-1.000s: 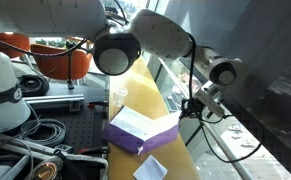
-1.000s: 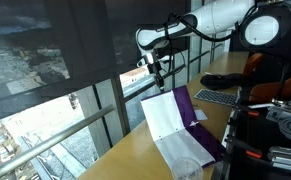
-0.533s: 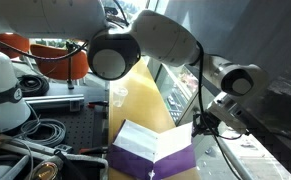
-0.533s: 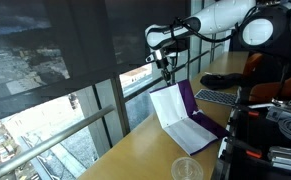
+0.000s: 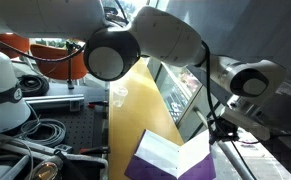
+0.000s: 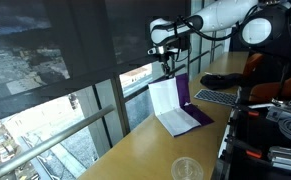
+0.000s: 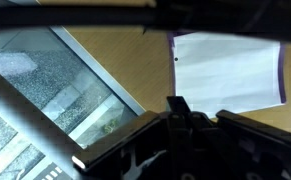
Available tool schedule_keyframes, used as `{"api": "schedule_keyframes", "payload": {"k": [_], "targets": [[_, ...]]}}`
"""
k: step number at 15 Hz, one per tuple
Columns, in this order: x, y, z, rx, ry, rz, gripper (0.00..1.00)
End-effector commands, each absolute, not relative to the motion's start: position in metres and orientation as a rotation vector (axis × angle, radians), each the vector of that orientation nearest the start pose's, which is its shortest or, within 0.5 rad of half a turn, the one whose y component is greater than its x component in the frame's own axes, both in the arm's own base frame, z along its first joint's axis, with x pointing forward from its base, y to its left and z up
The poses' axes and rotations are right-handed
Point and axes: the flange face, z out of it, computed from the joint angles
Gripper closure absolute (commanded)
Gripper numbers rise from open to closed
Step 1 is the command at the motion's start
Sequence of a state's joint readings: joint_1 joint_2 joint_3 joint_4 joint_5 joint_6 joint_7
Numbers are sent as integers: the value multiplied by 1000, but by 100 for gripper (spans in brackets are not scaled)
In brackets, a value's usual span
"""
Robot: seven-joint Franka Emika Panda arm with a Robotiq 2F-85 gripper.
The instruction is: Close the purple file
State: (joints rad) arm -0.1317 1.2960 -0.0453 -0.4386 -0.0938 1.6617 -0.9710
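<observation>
the purple file (image 6: pixel 180 106) lies half open on the wooden counter (image 6: pixel 135 150) beside the window, white pages showing, one leaf standing nearly upright. the end effector (image 6: pixel 168 70) is at that leaf's top edge; i cannot tell whether it is clamped on it. a clear cup (image 6: pixel 187 168) stands well apart.

purple file (image 6: pixel 182 113) half open, leaf upright under hand (image 6: pixel 168 71), cup (image 6: pixel 187 169) nearby

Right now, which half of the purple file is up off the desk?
The raised half, just below the pincer: it stands nearly upright with its white page showing, while the other half lies flat on the desk.
</observation>
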Motion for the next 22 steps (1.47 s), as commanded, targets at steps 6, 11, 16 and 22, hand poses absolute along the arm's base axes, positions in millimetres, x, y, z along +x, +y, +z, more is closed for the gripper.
{"api": "schedule_keyframes", "payload": {"k": [6,11,16,22], "targets": [[802,-59,240,-2928,-1444,176,100],[804,-19,229,-2900,-1535,181,100],[809,-38,221,-2966,-1597,177,100],[818,-77,234,-3082,-1638,77,100]]}}
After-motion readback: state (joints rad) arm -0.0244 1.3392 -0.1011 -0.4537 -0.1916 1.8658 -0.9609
